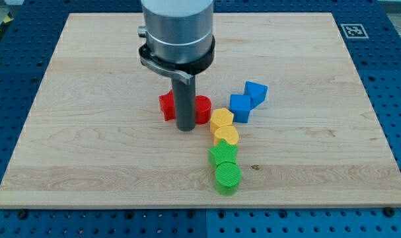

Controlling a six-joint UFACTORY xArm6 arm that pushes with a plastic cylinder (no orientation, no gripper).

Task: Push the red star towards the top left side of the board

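The red star (166, 106) lies near the board's middle, partly hidden behind my rod. A second red block (202, 108), round in outline, sits just to the right of the rod. My tip (185, 128) rests on the board between these two red blocks, at their lower edge and touching or nearly touching both. The arm's grey cylinder (177, 30) hangs above from the view's top.
A yellow hexagon (221, 119) and a yellow heart (226, 136) lie right of the tip. Below them are a green star-like block (222, 155) and a green cylinder (228, 177). A blue cube (240, 107) and a blue triangular block (255, 92) lie further right. The wooden board (88, 152) sits on a blue perforated table.
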